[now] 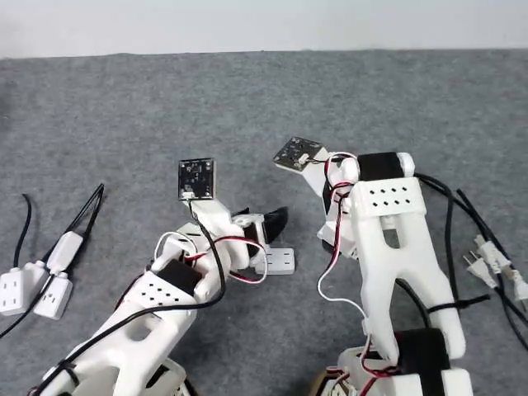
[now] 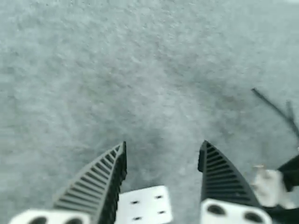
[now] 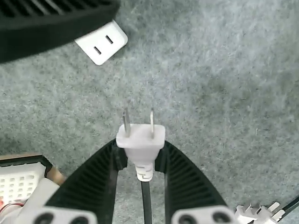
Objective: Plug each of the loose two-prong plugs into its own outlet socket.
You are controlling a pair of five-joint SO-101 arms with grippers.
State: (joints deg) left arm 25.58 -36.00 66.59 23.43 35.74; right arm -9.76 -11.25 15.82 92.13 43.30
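My right gripper (image 3: 140,148) is shut on a white two-prong plug (image 3: 140,135), low over the grey carpet. The plug's prongs point away from the wrist toward a white outlet socket (image 3: 100,44) a short way off. That socket (image 1: 276,260) lies on the carpet between the two arms. My left gripper (image 2: 163,144) stands open over it, and the socket (image 2: 142,205) shows between the bases of its black fingers (image 2: 105,182), with a gap on one side. In the high view the left gripper (image 1: 264,227) sits just beside the socket.
Several spare white sockets (image 1: 33,289) with black cords lie at the far left. Loose plugs (image 1: 487,264) on black cords lie at the far right, also seen as plugs (image 3: 254,212) near the right wrist. The left gripper's finger (image 3: 46,18) hangs above the socket.
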